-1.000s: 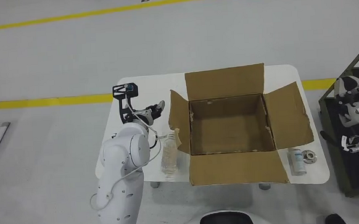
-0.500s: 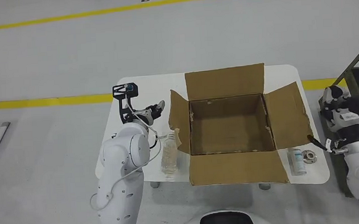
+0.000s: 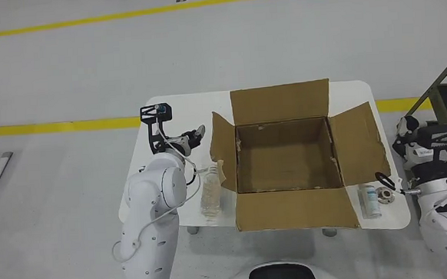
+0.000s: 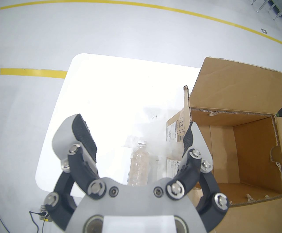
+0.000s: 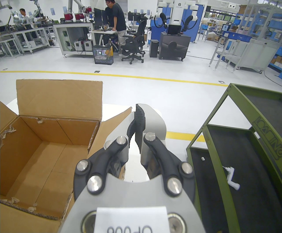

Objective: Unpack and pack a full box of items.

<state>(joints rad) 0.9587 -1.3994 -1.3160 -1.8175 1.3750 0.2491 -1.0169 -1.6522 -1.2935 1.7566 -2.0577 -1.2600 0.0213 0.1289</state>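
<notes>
The box (image 3: 286,159) sits open in the middle of the counter (image 3: 191,111) with all four flaps splayed outward, and its floor is bare cardboard as far as I can see, so I judge the unpacking done and the packing about to begin. Just off its left flap a clear plastic bottle (image 3: 210,190) lies on its side on the counter. Near the front right corner, past the right flap, a small white bottle (image 3: 370,201) rests beside a small round piece (image 3: 385,195) that I cannot identify. My left end effector (image 4: 135,130) hangs over the counter beyond the clear bottle with its fingers spread wide and nothing between them, exactly where it was a second ago. The change is all on my other side: over the last second my right arm has swung in from above the green cart (image 5: 209,117) toward the counter's right edge, and it is now just outside the box's right flap. My right end effector (image 5: 136,123) has its pads pressed together and carries nothing. I read that as the right side coming into reach of the small white bottle, though its fingers would have to part before any pick-up.
</notes>
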